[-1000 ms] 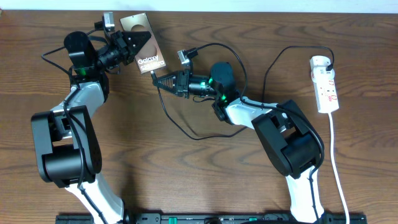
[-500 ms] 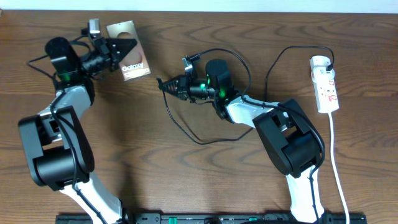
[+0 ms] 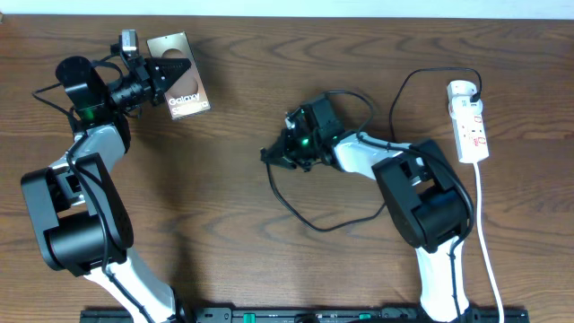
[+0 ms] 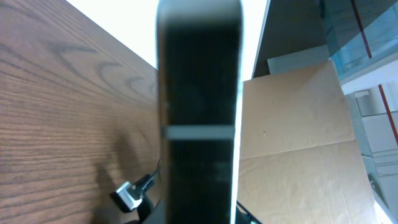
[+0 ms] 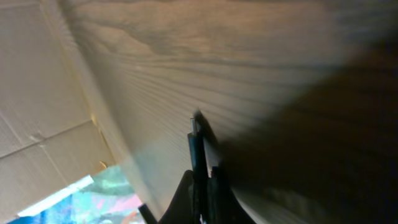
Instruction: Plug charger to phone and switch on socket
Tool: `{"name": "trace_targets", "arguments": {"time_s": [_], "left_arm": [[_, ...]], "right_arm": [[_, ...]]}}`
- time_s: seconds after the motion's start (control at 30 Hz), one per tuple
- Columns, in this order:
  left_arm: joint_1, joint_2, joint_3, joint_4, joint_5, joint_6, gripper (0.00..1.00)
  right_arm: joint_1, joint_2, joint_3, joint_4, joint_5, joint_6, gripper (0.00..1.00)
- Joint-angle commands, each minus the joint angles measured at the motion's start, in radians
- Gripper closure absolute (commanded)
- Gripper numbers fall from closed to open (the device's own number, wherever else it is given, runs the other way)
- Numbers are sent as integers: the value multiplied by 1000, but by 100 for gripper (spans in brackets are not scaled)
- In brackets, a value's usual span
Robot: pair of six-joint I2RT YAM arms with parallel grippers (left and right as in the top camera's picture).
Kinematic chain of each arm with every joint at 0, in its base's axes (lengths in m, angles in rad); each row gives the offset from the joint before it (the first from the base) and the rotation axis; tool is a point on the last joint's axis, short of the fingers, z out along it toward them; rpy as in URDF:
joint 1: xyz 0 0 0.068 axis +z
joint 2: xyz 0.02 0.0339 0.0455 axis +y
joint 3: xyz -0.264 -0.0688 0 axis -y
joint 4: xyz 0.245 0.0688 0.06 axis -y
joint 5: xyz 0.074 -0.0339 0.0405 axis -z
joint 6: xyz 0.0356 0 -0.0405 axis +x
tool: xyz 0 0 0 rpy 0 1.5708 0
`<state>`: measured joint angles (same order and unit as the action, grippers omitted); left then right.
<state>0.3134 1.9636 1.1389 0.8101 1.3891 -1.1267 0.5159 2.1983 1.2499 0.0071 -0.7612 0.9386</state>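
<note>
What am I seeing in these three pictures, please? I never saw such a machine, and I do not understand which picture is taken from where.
These are two robot arms at a wooden table. The wide picture comes from a camera above; the other two come from small cameras on each wrist, so they look odd and blurred.

The left gripper holds the phone, a brown slab marked "Galaxy", at the table's far side. In the left wrist view the phone fills the middle as a dark bar.

The right gripper is turned down near the charger, a thin black cable looping over the table. Whether its jaws pinch it, I cannot tell.

The socket, a white strip, lies at the right.
</note>
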Motion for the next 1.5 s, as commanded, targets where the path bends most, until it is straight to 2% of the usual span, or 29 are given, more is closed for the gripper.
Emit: {"name": "trace_targets", "arguments": {"time_s": [0.0,0.3,0.47,0.93,1.47], "left_arm": [[5,-4,-6,8,40,-5,93],[5,-3,-6,8,40,-5,93],[4,-3,-6,8,40,-5,93],[-13,-4,-6,8,41,0,93],[-14,-4,-6,8,40,6,93]], "right_arm": [[-39,-55,13,-132,174,-150,98],[-94,-262,151,-709,668,-371,98],[-98,-282,191,-888,802,-380,99],[-86,-257,129,-885,830,-379,99],[-63,-249,-8,-761,830,-348,99]]}}
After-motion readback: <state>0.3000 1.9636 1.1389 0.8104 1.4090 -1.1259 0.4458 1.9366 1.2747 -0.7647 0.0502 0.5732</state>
